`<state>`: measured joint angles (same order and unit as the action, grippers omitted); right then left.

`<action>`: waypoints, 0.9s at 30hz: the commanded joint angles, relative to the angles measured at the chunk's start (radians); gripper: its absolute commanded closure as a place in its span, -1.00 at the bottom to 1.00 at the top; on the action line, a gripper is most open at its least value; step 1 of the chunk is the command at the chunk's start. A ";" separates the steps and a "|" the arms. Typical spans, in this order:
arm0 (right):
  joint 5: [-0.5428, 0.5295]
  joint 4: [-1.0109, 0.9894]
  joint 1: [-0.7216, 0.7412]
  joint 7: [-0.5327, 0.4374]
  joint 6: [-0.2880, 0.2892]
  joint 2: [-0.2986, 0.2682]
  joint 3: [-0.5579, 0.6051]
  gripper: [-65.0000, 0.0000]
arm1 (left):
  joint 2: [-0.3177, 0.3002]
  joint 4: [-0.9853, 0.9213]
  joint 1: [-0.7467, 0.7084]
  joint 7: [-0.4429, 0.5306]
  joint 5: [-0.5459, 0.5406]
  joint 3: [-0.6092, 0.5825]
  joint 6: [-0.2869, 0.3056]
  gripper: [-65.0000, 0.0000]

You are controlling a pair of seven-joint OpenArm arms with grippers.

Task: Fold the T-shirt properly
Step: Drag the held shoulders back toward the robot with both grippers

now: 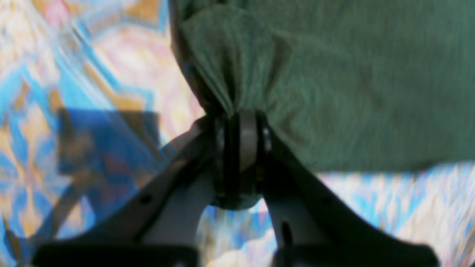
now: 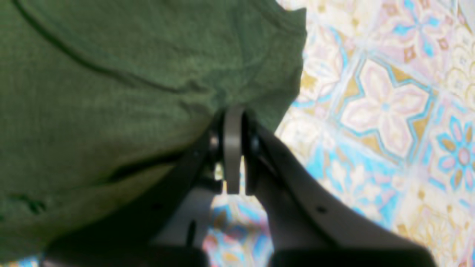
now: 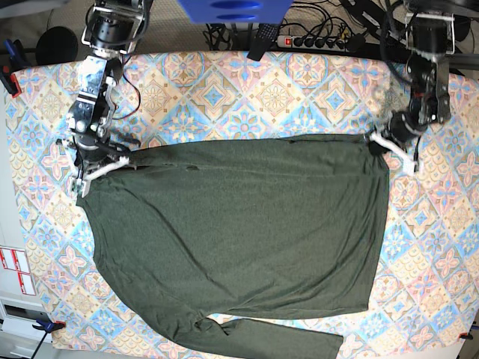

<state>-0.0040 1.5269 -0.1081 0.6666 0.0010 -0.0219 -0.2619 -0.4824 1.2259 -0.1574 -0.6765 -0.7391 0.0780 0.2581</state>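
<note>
The dark olive-green T-shirt [image 3: 239,232] lies spread flat on the patterned tablecloth [image 3: 224,90], with one long sleeve [image 3: 277,338] folded along its near edge. At the shirt's far right corner, my left gripper [image 3: 376,140] is shut on it. The left wrist view shows that cloth [image 1: 352,74] bunched between the left gripper's [image 1: 239,118] closed fingers. My right gripper [image 3: 123,162] is at the far left corner. In the right wrist view the right gripper [image 2: 233,115] is shut, and the fabric's [image 2: 111,74] edge wrinkles into its tips.
A power strip [image 3: 314,41] and cables lie behind the table's back edge, beside a blue object [image 3: 232,9]. Clamps hold the cloth at the left edge [image 3: 9,78] and the near left corner [image 3: 46,325]. Bare tablecloth surrounds the shirt.
</note>
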 commanded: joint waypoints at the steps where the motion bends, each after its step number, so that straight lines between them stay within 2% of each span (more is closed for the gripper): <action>1: 0.002 0.033 -0.008 -0.017 -0.002 -0.011 -0.003 1.00 | -0.028 0.064 -0.061 -0.048 0.016 0.001 -0.007 1.00; 6: 0.002 0.085 -0.068 -0.017 -0.002 -0.011 -0.004 1.00 | -0.057 0.170 -0.163 -0.053 0.016 0.004 -0.007 1.00; 16: 0.002 0.200 -0.244 -0.017 -0.002 -0.013 -0.012 1.00 | -0.085 0.271 -0.357 -0.048 0.022 0.138 -0.007 1.00; 27: 0.002 0.309 -0.407 -0.017 -0.002 -0.010 -0.018 1.00 | -0.149 0.340 -0.466 -0.047 0.016 0.145 -0.007 1.00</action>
<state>-0.0067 1.8156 -0.5106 0.6716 0.0055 -0.0208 -0.2707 -0.6128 1.5562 -0.6098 -0.7292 -0.7246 0.2115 0.2554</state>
